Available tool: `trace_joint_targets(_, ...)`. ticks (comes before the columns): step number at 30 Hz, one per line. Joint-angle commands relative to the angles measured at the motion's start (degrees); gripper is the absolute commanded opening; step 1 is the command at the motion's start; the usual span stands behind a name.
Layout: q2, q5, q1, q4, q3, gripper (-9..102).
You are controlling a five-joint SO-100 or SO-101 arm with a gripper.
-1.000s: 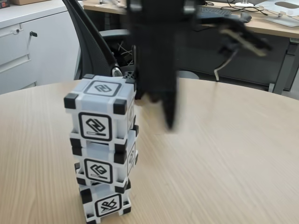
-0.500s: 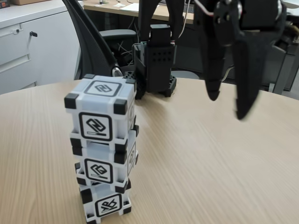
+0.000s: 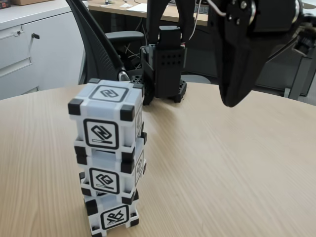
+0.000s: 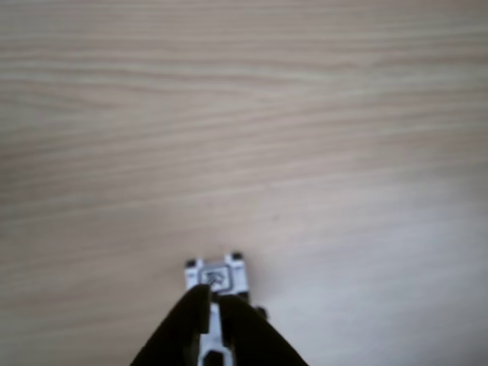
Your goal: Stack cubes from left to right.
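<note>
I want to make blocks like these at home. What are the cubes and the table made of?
The cubes look like hard plastic: smooth white-grey faces with a slight sheen, black corner blocks and printed black symbols. The table shows pale wood grain with a matte finish; it could be real wood or a wood-look laminate, which the pictures cannot settle.

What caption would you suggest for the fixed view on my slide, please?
Three white-grey plastic cubes with black corner blocks stacked in a tower on the round wooden table, black gripper raised clear beside it.
</note>
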Motion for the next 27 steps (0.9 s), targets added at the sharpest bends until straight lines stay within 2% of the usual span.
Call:
trace_joint_targets(1,1.41,-0.44,0.44,0.53,-0.35,0)
trace_joint_targets(27,1.41,-1.05,0.62,0.44,-0.44,0)
